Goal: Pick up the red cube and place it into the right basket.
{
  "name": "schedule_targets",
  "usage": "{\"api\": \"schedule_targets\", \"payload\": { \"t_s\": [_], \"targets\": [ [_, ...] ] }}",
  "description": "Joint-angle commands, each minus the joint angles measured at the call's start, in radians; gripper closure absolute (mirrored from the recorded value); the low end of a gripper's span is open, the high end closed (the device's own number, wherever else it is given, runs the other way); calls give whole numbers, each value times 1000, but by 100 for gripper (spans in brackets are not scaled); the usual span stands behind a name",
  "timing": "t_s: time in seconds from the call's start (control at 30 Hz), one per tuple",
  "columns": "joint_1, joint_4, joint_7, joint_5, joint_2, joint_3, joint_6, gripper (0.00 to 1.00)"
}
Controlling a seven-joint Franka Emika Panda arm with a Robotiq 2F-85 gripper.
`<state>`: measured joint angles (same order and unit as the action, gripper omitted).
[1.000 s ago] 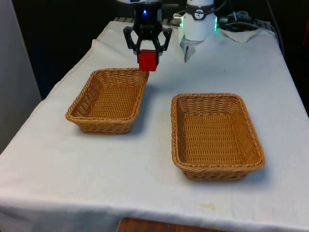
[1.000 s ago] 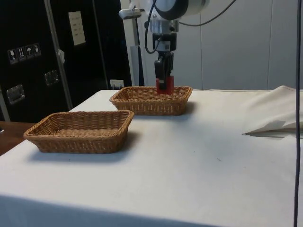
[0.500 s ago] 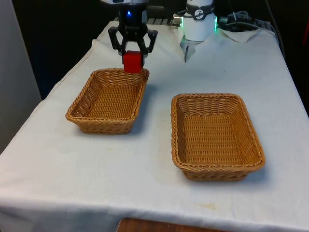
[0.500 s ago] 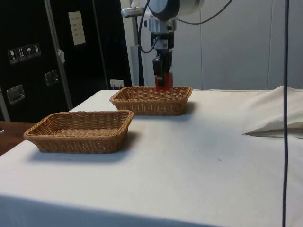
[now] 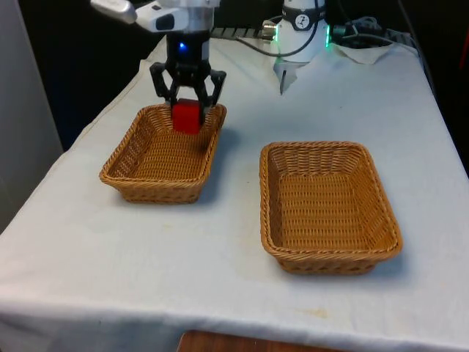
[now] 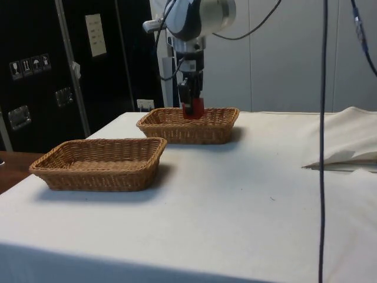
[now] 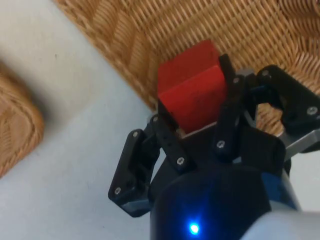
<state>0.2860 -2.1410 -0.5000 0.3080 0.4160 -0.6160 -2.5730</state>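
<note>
A red cube (image 5: pixel 186 116) is clamped between the two fingers of a black gripper (image 5: pixel 187 114) and held in the air over the far end of a wicker basket (image 5: pixel 163 154). This basket lies at the front view's left, which is the robot's own right. A second wicker basket (image 5: pixel 328 207) lies well apart from it, nearer the camera and at the front view's right (nothing is seen in it). In the side view the cube (image 6: pixel 193 109) is seen at about rim height of the far basket (image 6: pixel 188 124), its lower part below the rim line. In the wrist view woven wicker (image 7: pixel 210 35) is seen behind the cube (image 7: pixel 191 84).

To do this step well, the cube should probably be lowered a little more, kept clear of the far wall, and released only when close to the basket floor, so that it does not bounce out.

Compared with a second ago, the gripper has been moved towards the front view's left and lowered, from beside the basket's far right corner to above its inside; the grip is unchanged.
</note>
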Motion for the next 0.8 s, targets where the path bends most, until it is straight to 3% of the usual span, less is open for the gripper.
{"api": "schedule_targets", "payload": {
  "t_s": [0.0,0.1,0.13,0.17,0.4,0.43,0.47,0.6,0.73,0.77],
  "targets": [
    [-14,15,-16,16,8,10,9,97],
    [-15,40,-24,34,34,3,13,97],
    [-4,37,-14,26,39,-7,5,97],
    [-18,55,-26,41,50,-1,17,97],
    [-31,96,-30,56,91,-12,25,97],
    [-17,87,-18,45,87,-22,17,97],
    [-33,103,-33,61,98,-14,27,97],
    [-36,113,-44,78,114,-14,25,97],
    [-50,132,-61,103,146,-7,23,97],
    [-32,120,-47,89,140,-24,22,97]
  ]
}}
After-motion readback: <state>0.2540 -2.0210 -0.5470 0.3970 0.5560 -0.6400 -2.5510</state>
